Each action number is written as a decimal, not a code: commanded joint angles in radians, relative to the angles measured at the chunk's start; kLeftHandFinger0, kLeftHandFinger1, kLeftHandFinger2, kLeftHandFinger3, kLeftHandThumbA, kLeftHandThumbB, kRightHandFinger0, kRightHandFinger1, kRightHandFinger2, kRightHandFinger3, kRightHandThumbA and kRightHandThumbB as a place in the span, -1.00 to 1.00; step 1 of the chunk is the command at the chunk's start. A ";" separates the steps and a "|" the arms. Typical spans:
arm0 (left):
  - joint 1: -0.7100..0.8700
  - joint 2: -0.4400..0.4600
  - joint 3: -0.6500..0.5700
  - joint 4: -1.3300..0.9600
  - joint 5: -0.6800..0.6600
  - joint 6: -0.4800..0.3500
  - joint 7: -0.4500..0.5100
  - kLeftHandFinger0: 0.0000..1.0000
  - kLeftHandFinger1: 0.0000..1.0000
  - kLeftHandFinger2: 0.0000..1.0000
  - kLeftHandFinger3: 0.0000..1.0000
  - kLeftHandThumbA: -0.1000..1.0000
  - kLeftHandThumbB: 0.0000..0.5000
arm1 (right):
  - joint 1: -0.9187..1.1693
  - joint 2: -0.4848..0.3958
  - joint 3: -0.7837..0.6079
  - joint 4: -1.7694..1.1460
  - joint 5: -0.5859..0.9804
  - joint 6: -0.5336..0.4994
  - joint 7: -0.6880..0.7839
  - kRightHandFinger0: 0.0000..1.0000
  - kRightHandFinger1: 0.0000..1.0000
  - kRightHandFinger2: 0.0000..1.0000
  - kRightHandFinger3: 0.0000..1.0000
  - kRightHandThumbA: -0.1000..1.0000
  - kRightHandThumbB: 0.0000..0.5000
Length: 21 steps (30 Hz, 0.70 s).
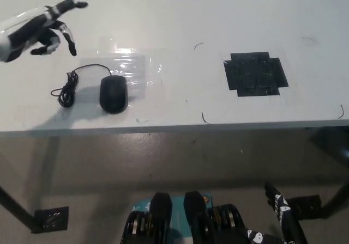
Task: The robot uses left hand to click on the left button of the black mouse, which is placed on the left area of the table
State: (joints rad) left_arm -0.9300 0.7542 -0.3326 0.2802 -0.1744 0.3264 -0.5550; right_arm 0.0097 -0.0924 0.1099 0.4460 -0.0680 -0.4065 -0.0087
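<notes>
A: Right, largest first. White table (180, 15) across the top half of the head view, near edge running along mid-frame. Black tape patch (255, 74) on the right side, well clear of the work. Clear film sheet (131, 69) taped down on the left.

B: Noted. Mouse position?

A: Black mouse (113, 93) on the left area, near the front edge, lying partly on the film. Cable (68, 90) bundled in a loose coil just beside it, on its left.

B: Hands?

A: Left hand (41, 29) up over the far left of the table, above and beyond the mouse, not touching anything. Fingers apart, holding nothing, one extended forward. Right hand (281, 211) low at bottom right, below table level; open.

B: Risks?

A: Probably three. Coming down off-centre and hitting the right button or the wheel instead of the left. Pressing at an angle and sliding the mouse on the slick film. Snagging the coil with the trailing fingers and dragging the mouse off target.
</notes>
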 commanded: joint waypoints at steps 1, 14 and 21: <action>-0.230 0.038 -0.140 0.194 0.113 0.144 -0.259 -1.00 -0.99 -0.32 1.00 1.00 0.58 | -0.004 -0.013 -0.009 -0.060 -0.006 -0.064 -0.016 1.00 1.00 1.00 1.00 1.00 0.48; -0.363 -0.022 -0.273 0.382 0.216 0.144 -0.331 -1.00 -1.00 -0.34 1.00 1.00 0.46 | -0.018 -0.013 -0.012 -0.057 -0.008 -0.064 -0.018 1.00 1.00 1.00 1.00 1.00 0.48; -0.386 -0.057 -0.341 0.411 0.341 0.046 -0.345 -1.00 -1.00 -0.34 1.00 1.00 0.37 | -0.011 -0.019 -0.012 -0.067 -0.011 -0.064 -0.014 1.00 1.00 1.00 1.00 1.00 0.50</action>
State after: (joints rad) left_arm -1.2381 0.7004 -0.6453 0.6876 0.0505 0.4402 -0.8585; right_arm 0.0090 -0.0975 0.1046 0.4211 -0.0686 -0.4171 -0.0104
